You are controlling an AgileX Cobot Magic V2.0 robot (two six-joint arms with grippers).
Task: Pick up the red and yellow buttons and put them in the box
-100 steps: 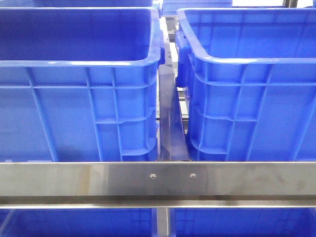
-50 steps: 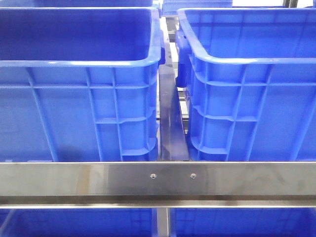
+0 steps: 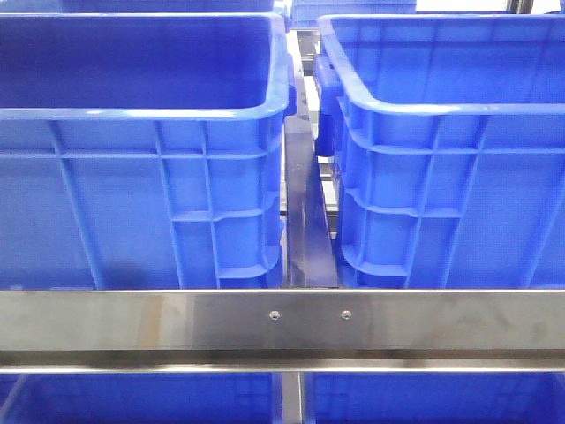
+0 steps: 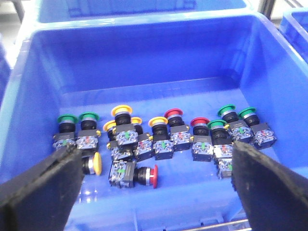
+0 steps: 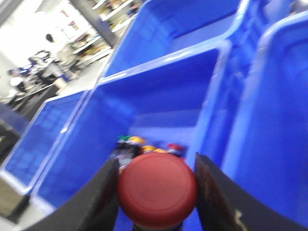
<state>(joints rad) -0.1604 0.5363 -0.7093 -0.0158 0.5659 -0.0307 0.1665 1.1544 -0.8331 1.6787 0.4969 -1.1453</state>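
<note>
Right gripper (image 5: 156, 192) clamped on red button (image 5: 157, 189); left gripper (image 4: 154, 183) wide

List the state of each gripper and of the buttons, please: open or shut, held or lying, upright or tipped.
Left gripper: open, empty, above the crate.
Right gripper: shut on red button.
Loose red button: lying on its side.
Green buttons: lying on their sides.
</note>
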